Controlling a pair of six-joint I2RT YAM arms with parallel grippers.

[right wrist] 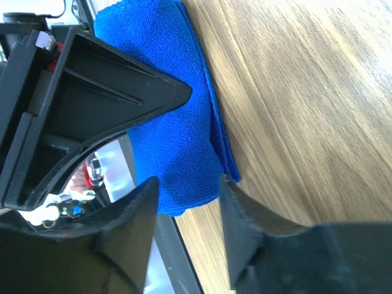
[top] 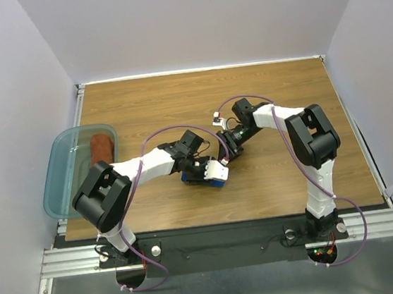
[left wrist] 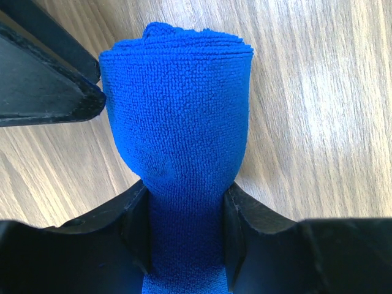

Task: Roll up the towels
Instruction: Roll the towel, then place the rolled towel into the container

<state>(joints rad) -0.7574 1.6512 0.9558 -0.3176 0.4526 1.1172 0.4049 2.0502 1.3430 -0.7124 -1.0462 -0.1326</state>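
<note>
Wooden bench (top: 284, 101) under bare white walls carried everything, with the bin (top: 62, 187) at its left edge and the brown towel (top: 101, 148) lying rolled inside it. The blue towel (left wrist: 177, 104) lay mid-bench, well apart from the bin, wound into a thick roll with its layered end showing. The step in hand looked like finishing or securing that roll. Doing it well would call for tight layers and even ends. Any squeeze should go across the roll, not along it, and one side should not let go before the other had a firm hold, or the soft cloth would likely spring loose. If the roll was bound for the bin next, it would want lifting level. The left gripper (left wrist: 184, 239) was clamped on the roll, its fingers (left wrist: 245, 223) pressing the cloth into a narrow waist. The right gripper (right wrist: 187, 208) sat at the roll's other end, just beside the left one, its jaws part-way apart and straddling the towel's loose edge. Whether they pinched the cloth or only flanked it could not be told.
</note>
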